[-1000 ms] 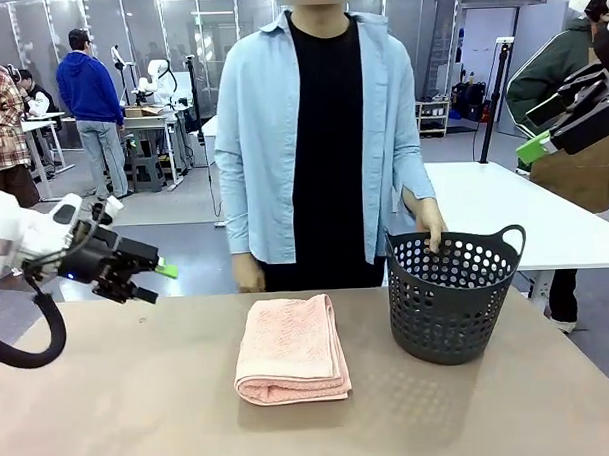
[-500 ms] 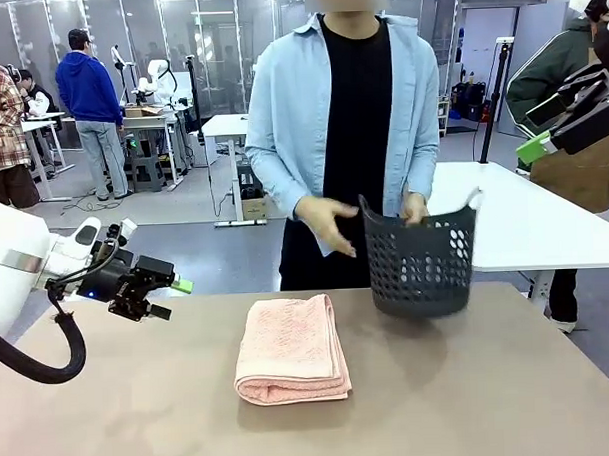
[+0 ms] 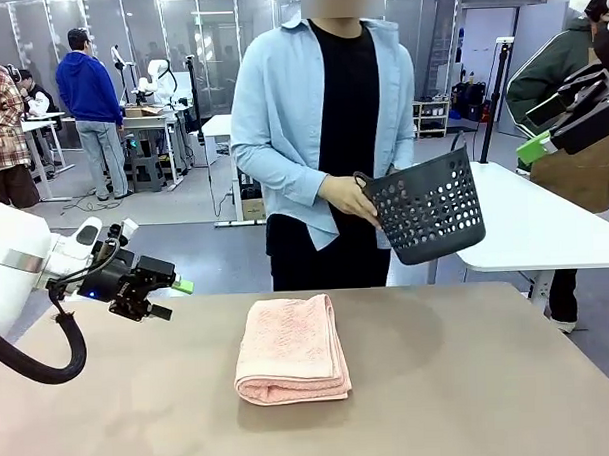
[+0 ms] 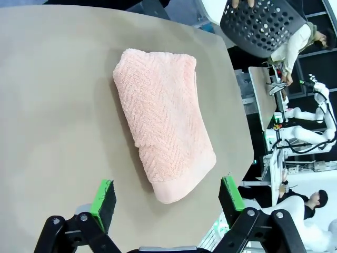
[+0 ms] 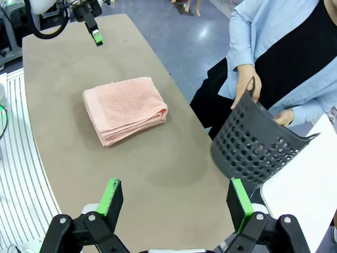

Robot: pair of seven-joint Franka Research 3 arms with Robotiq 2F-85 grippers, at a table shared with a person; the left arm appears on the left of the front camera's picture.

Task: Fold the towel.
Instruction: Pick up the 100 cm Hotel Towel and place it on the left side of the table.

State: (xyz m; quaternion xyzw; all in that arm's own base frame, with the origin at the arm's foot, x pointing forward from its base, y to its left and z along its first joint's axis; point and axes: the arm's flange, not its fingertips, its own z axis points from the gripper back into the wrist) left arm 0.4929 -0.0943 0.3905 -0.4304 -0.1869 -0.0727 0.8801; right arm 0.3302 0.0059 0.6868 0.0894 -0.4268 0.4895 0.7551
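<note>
1. Lying folded into a thick rectangular pad on the matte grey-brown counter (image 3: 470, 382), the salmon-pink herringbone terry towel (image 3: 292, 350) looks finished; any next move would only need tidying.
2. Left gripper (image 3: 155, 288) hovers left of the towel, fingers apart, empty; right gripper (image 5: 176, 205) likewise, spread wide, empty.
3. Beyond, a person's hand (image 3: 349, 195) holds a dark grey perforated plastic basket (image 3: 429, 206) tilted, off the counter.

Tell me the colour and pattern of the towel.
Light salmon pink towel with a woven zigzag texture, clearest in the left wrist view.

One towel (image 3: 292, 350), one basket (image 3: 427, 206)
</note>
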